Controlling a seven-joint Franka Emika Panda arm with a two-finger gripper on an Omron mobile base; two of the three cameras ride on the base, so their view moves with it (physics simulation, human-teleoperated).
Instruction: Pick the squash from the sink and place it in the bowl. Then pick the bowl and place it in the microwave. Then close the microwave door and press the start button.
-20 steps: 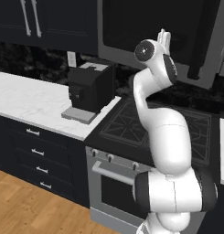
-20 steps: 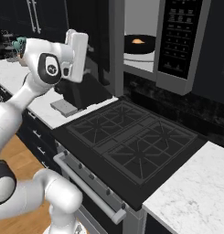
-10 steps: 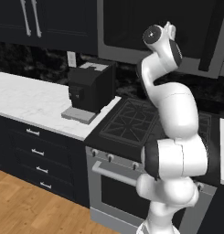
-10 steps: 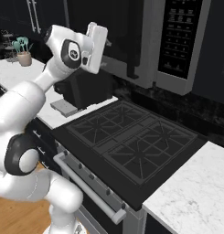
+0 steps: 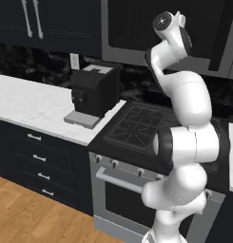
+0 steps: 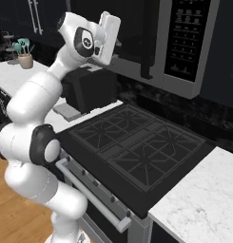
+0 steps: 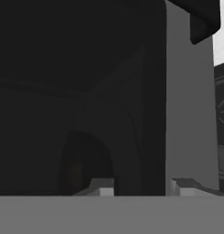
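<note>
Dark grey, the microwave door (image 6: 132, 35) stands nearly shut above the stove (image 6: 137, 152), hiding the interior. The hand (image 6: 110, 31) is raised against it; its fingertips (image 7: 102, 186) are barely visible, grip unclear.
</note>
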